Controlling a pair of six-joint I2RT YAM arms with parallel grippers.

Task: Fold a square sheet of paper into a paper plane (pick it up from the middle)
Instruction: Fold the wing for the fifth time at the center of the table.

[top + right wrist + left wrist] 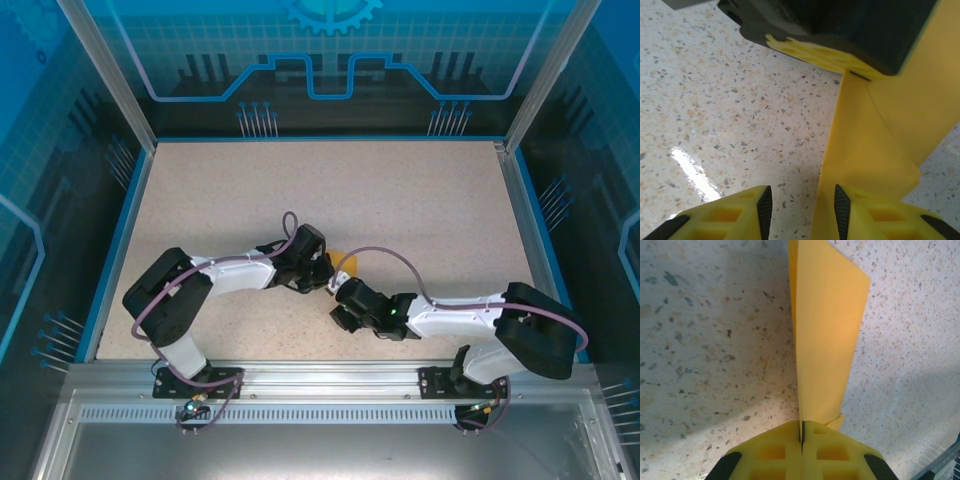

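**Paper held mid-fold between the two arms.** The left gripper (801, 437) is clamped tight on the near end of the paper (825, 330). The paper is doubled along a crease and stands on edge above the table (700, 340), with its free end reaching away from the jaws. In the top view the two wrists meet near the middle of the table, and a corner of yellow shows between them.

The right gripper (800, 210) faces the left one with its jaws partly apart and nothing clamped. A flap of paper hangs down from the left jaws and runs along the inner pad (839, 207) of one finger. Whether it touches that pad cannot be told. The gap between the pads shows bare table.

The step in hand appears to be the right gripper taking this flap to set or draw the next crease. To do it well:

- Shift the right gripper sideways until the flap sits squarely between the pads, then close.
- Grip close to the crease, where the paper is stiffest.
- Hold the left clamp firm as the anchor.
- Move slowly and along the fold line, because thin paper pulled at an angle is likely to buckle or tear.
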